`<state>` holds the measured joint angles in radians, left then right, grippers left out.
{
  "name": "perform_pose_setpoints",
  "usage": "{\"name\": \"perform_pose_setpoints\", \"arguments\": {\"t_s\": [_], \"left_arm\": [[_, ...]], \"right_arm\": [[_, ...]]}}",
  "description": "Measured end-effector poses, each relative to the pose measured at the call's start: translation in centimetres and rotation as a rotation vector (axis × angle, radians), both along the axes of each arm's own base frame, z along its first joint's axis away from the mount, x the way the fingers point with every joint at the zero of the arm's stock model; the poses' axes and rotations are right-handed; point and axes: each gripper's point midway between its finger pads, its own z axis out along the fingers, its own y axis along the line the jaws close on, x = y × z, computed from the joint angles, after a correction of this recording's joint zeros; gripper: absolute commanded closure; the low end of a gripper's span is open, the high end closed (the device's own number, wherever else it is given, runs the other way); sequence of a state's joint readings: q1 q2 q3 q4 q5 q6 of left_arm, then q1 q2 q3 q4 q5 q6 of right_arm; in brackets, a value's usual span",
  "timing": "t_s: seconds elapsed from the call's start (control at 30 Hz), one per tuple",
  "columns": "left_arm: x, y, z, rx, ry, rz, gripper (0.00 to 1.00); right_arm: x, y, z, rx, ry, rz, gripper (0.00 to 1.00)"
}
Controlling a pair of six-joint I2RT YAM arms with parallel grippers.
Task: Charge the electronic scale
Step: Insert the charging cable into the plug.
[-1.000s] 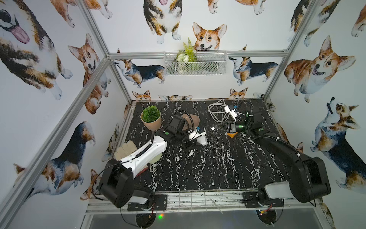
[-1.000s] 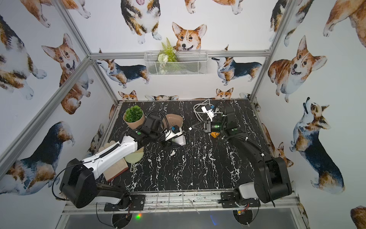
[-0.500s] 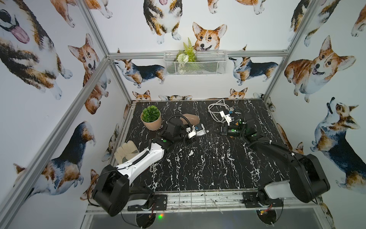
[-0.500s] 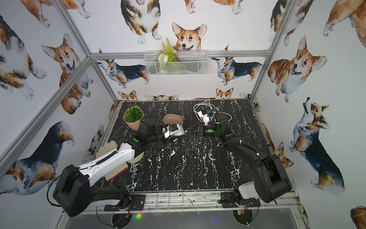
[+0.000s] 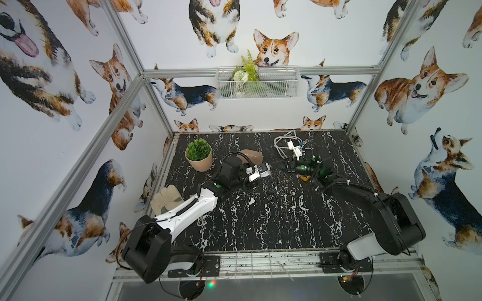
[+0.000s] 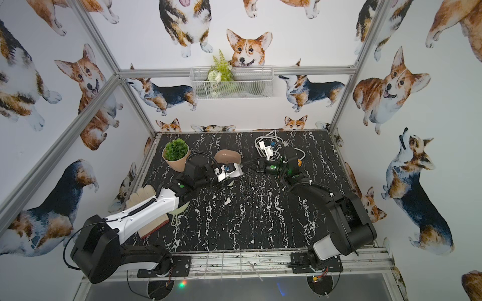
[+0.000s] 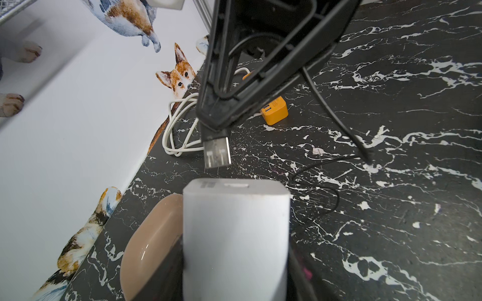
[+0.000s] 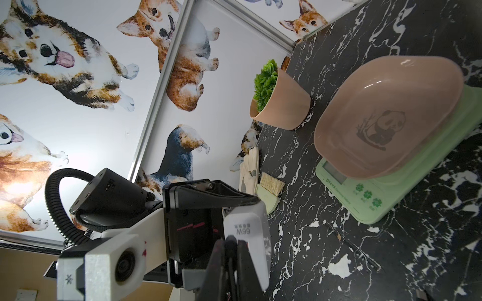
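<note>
Plug and port are sitting just apart: your right gripper [image 7: 212, 122] is pinching the USB plug [image 7: 217, 152] of a black cable [image 7: 339, 125], its metal tip hanging just short of the white charging adapter [image 7: 236, 229] – clamped in your left gripper [image 5: 260, 172]. The electronic scale [image 8: 378, 198] is sitting on the marble table [image 7: 391, 208] beside the potted plant [image 8: 279, 101], just beyond that left gripper.

My black marble table [image 5: 273, 221] carries a plant pot [image 5: 198, 153] at ten o'clock, the scale [image 8: 407, 182] at eleven, a white cable [image 5: 280, 142] at one. A glove [image 5: 165, 199] lies at nine.
</note>
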<state>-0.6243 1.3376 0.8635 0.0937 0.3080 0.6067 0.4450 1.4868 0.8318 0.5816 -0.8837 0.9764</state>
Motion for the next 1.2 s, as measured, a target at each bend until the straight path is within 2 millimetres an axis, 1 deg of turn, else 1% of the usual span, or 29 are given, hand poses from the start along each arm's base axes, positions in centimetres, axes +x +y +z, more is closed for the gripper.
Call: {"name": "perform_pose_setpoints", "arguments": {"t_s": [0.07, 0.33, 0.5, 0.63, 0.97, 1.2], "left_arm": [[0.1, 0.0, -0.1, 0.003, 0.002, 0.004, 0.78], [0.3, 0.1, -0.2, 0.003, 0.006, 0.018, 0.78], [0.5, 0.2, -0.6, 0.006, 0.014, 0.031, 0.78], [0.7, 0.2, -0.4, -0.006, 0.018, 0.045, 0.78], [1.0, 0.1, -0.6, -0.014, 0.033, 0.065, 0.78], [1.4, -0.2, -0.8, -0.015, 0.045, 0.067, 0.78]], "right_arm": [[0.2, 0.0, -0.2, -0.004, 0.003, -0.011, 1.00], [-0.1, 0.6, -0.8, -0.020, 0.014, -0.001, 1.00], [0.2, 0.5, -1.2, -0.040, 0.008, -0.019, 1.00], [0.5, 0.3, -1.6, -0.059, -0.004, -0.040, 1.00], [0.8, 0.3, -2.3, -0.084, -0.010, -0.062, 1.00], [0.8, 0.3, -2.1, -0.095, -0.034, -0.080, 1.00]]}}
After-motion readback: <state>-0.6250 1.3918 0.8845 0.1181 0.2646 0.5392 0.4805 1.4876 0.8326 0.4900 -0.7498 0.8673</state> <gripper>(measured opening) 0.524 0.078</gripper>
